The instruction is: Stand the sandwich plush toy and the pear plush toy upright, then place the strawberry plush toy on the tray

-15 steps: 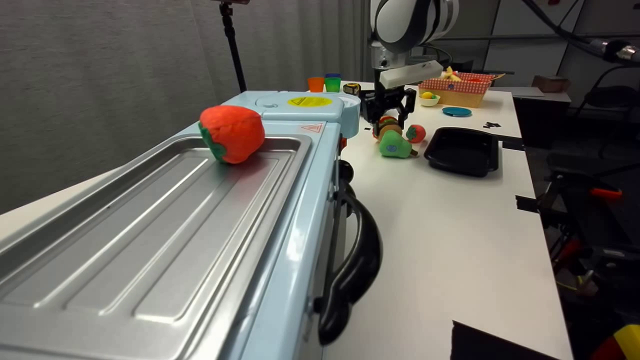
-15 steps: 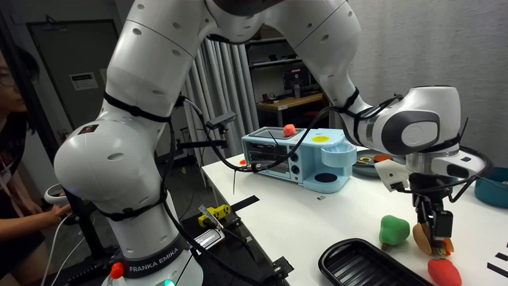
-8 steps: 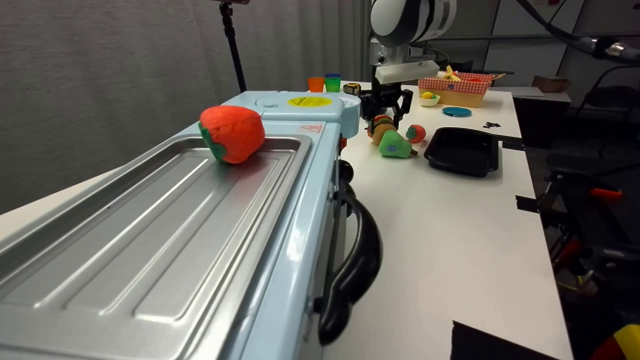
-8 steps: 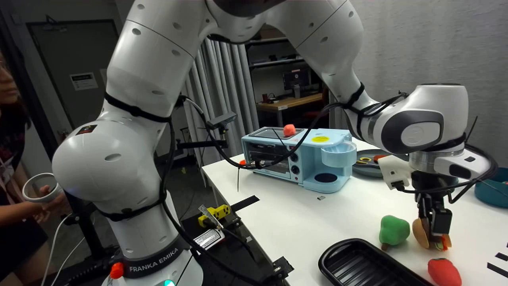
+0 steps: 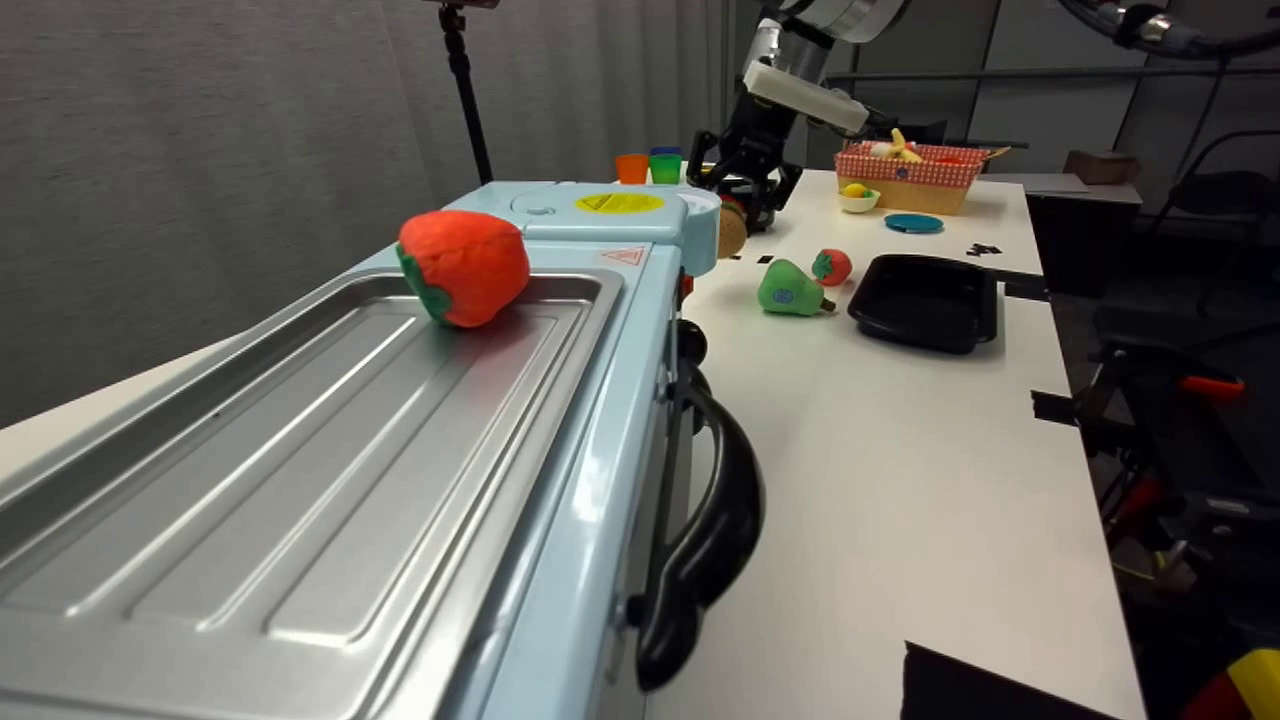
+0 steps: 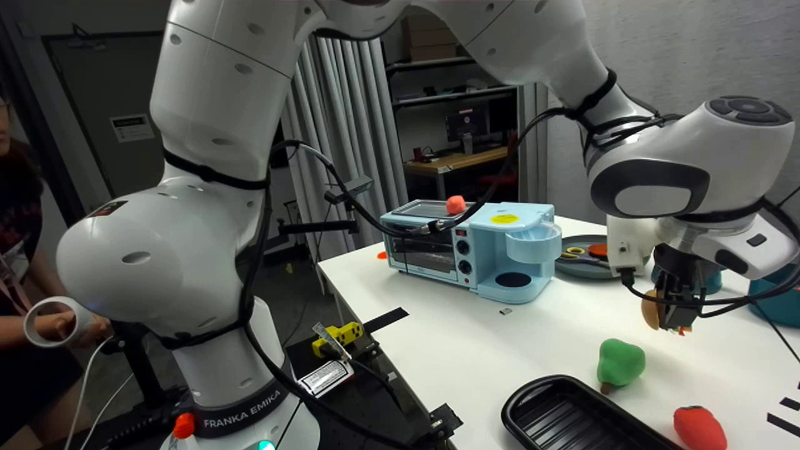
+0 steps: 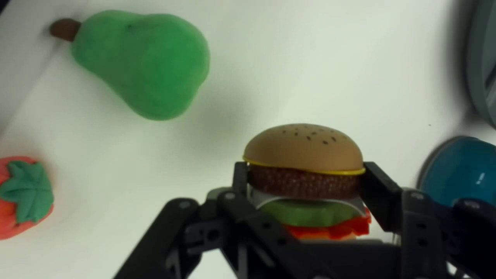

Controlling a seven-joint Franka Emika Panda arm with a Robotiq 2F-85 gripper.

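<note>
The sandwich plush toy (image 7: 304,186) sits squeezed between both fingers of my gripper (image 7: 305,172), its sesame bun pointing away from the palm. In an exterior view the tilted gripper (image 6: 678,309) appears to carry it above the table, and the bun's edge sticks out. The oven partly hides the sandwich plush toy (image 5: 733,230) in an exterior view. On its side, stem toward the tray, lies the pear plush toy (image 6: 620,361). The strawberry plush toy (image 6: 700,428) rests on the table beside the black tray (image 5: 925,300), outside its rim.
A light-blue oven (image 6: 472,240) carries a metal pan with a larger red-orange object (image 5: 465,268). Near my gripper are a grey rimmed dish (image 7: 478,62) and a blue rounded vessel (image 7: 461,170). A checked basket (image 5: 910,180) stands farther along the table.
My gripper has lifted the sandwich from beside the pear, carried it away from the pear and tray, and tilted. Pear, strawberry and tray have stayed put.
</note>
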